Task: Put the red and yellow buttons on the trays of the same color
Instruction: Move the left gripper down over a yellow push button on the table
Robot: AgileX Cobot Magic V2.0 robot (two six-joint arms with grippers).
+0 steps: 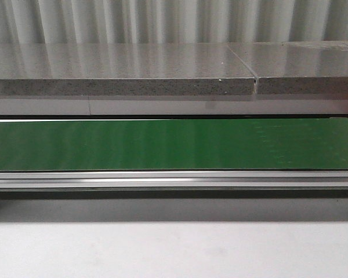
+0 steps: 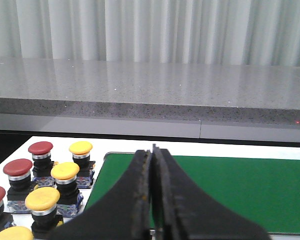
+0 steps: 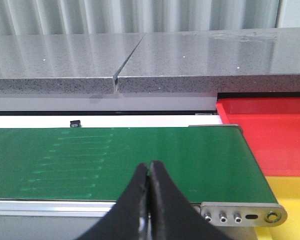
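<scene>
In the left wrist view, red buttons (image 2: 40, 148) and yellow buttons (image 2: 80, 148) stand in a cluster on a white surface beside the end of the green belt (image 2: 230, 192). My left gripper (image 2: 152, 150) hangs shut and empty over that belt end, apart from the buttons. In the right wrist view, the red tray (image 3: 270, 135) and the yellow tray (image 3: 290, 200) lie past the belt's other end. My right gripper (image 3: 149, 165) is shut with nothing in it, above the belt's near edge. The front view shows neither gripper nor button, and only a sliver of the red tray at its right edge.
The green belt (image 1: 174, 145) runs across the front view with an aluminium rail (image 1: 174, 179) along its near side. A grey stone counter (image 1: 122, 75) stands behind it, with curtains beyond. A metal end bracket (image 3: 240, 214) with bolts caps the belt by the trays.
</scene>
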